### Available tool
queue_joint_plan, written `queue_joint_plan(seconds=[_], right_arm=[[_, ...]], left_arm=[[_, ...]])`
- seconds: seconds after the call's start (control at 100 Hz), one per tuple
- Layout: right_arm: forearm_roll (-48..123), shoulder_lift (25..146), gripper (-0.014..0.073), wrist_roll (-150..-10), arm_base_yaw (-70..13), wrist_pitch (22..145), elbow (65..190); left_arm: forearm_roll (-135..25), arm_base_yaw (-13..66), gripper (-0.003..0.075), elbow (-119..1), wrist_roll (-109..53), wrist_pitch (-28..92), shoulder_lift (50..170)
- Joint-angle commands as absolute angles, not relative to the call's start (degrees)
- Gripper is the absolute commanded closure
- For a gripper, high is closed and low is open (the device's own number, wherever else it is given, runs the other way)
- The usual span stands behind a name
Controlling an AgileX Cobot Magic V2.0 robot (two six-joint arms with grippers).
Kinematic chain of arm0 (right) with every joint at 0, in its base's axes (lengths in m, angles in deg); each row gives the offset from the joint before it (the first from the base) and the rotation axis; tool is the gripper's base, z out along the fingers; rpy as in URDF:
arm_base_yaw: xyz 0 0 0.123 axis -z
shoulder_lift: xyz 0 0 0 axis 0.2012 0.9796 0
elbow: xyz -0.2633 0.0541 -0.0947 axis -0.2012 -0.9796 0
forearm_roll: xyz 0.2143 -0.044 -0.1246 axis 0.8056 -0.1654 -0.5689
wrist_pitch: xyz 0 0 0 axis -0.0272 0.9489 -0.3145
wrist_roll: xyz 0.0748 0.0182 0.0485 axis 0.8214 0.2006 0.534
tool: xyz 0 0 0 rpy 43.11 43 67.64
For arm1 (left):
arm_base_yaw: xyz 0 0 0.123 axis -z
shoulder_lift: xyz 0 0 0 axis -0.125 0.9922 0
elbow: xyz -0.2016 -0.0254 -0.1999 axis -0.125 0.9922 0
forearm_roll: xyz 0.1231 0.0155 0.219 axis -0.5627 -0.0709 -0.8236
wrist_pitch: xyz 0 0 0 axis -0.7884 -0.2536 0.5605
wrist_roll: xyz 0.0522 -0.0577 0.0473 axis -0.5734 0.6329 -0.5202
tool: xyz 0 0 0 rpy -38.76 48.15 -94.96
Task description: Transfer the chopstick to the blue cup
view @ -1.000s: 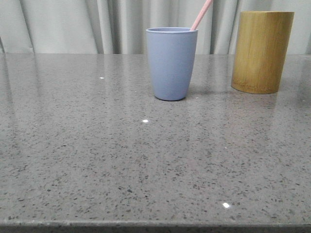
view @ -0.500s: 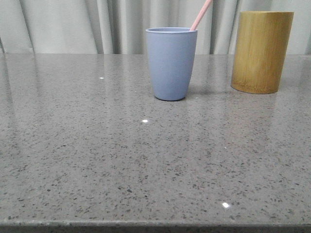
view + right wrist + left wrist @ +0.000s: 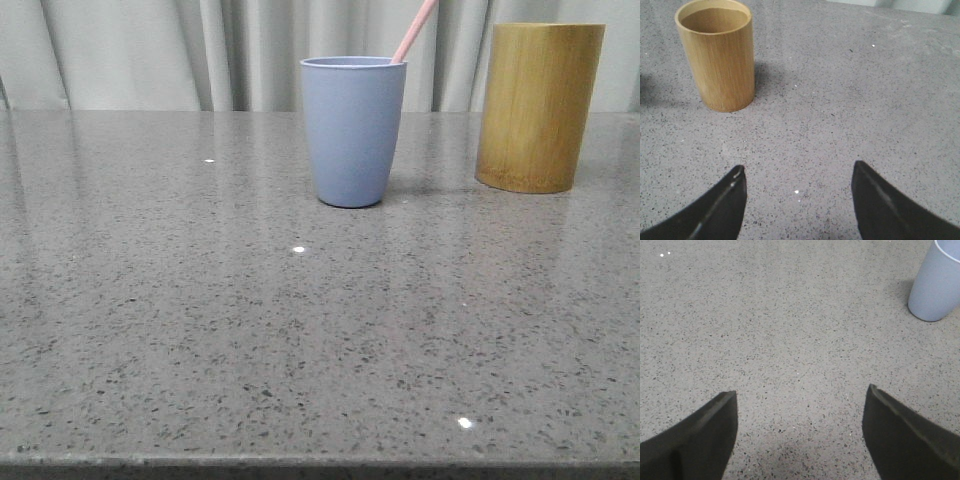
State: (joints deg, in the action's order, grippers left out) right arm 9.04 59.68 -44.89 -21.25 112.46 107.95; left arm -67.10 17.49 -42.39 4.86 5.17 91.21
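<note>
I'm seeing the chopstick standing in the blue cup, leaning up-right; left claw and right claw are gaping wide, holding nothing.

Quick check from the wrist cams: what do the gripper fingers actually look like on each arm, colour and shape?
Left gripper: two matte black fingers, broad at the base and tapering to blunt wedge tips. Right gripper: the same black wedge fingers, with a slight sheen along the edges. No cables or markings are visible on either.
</note>
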Motion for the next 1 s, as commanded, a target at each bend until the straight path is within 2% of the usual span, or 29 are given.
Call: queue_joint_plan(seconds=[0.0,0.07,0.15,0.21,0.34,0.4,0.99], right_arm=[[7.7,59.7,0.0129,-45.0,-21.0,109.0,109.3],[7.7,59.7,0.0152,-45.0,-21.0,109.0,109.3],[7.7,59.7,0.023,-45.0,-21.0,109.0,109.3],[7.6,59.7,0.0331,-45.0,-21.0,109.0,109.3],[7.6,59.7,0.0584,-45.0,-21.0,109.0,109.3],[7.7,59.7,0.0668,-45.0,-21.0,109.0,109.3],[7.7,59.7,0.0662,-45.0,-21.0,109.0,109.3]], left_arm=[[-66.2,17.5,0.0218,-44.0,5.6,9.2,91.0],[-66.2,17.5,0.0244,-44.0,5.6,9.2,91.0],[-66.2,17.5,0.0332,-44.0,5.6,9.2,91.0],[-66.2,17.5,0.0416,-44.0,5.6,9.2,91.0],[-66.2,17.5,0.0648,-44.0,5.6,9.2,91.0],[-66.2,17.5,0.0739,-44.0,5.6,9.2,91.0],[-66.2,17.5,0.0739,-44.0,5.6,9.2,91.0]])
